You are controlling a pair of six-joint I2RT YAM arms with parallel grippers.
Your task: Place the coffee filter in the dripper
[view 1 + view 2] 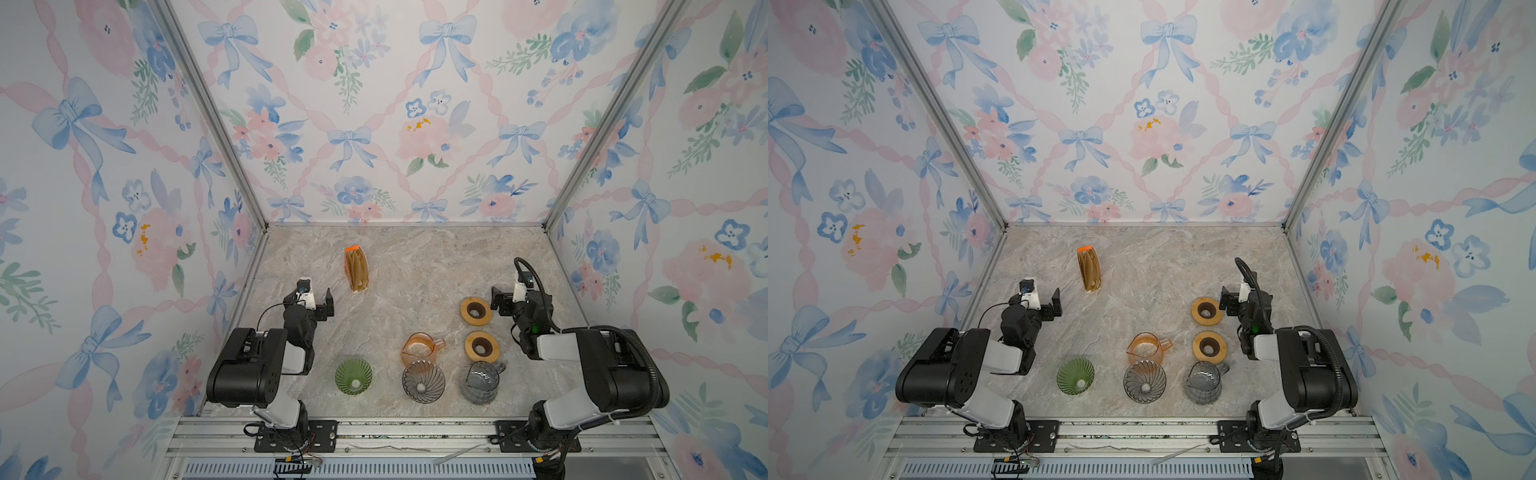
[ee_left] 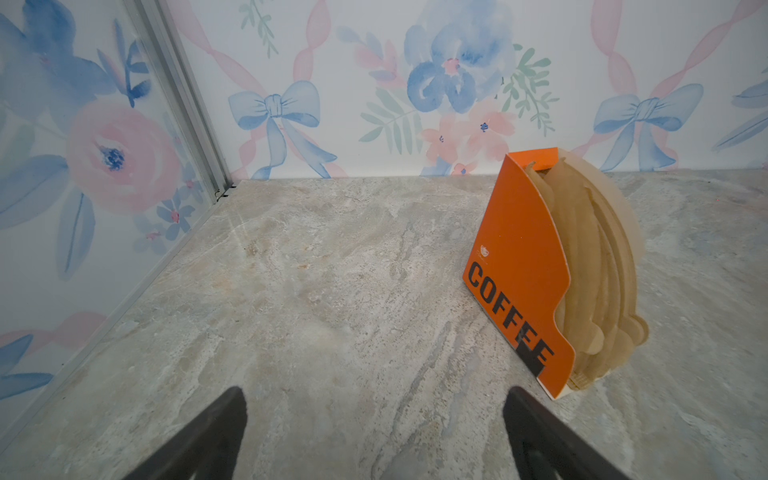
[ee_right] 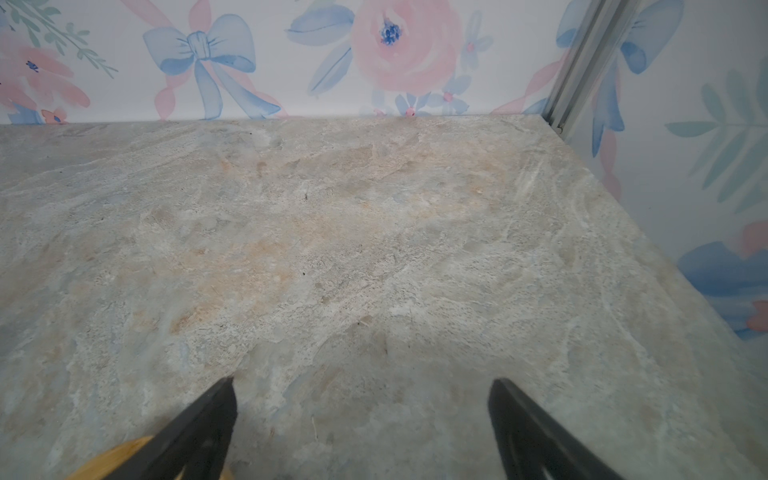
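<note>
Start of task, nothing picked yet. Nearest, along the lower part of both top views, is a row: green dripper [image 1: 353, 376] lower centre-left, clear ribbed dripper [image 1: 423, 381] at centre, grey pitcher [image 1: 480, 382] just right of it. Both drippers look empty, no paper in either, and I cannot tell which one is meant. Close behind the clear one is an orange pitcher [image 1: 422, 348], with two wooden rings [image 1: 481, 345] to its right, one behind the other. Mid-frame, the left gripper [image 2: 374, 401] hovers over bare table [image 2: 332, 270], jaws spread wide, nothing between them. The right gripper [image 3: 362, 384] is likewise spread and empty, just beside the farther ring. Farthest back, upper centre-left of the tabletop, the coffee filters [image 1: 358, 270] stand upright in an orange holder [image 2: 519, 257], near the left gripper and right of centre in its wrist view. Step in hand, as I judge it: approach to the filters. The next move calls for the left arm to swing toward the holder's open side and pinch one thin sheet's edge — peeling a single sheet off the stack looks tricky.
</note>
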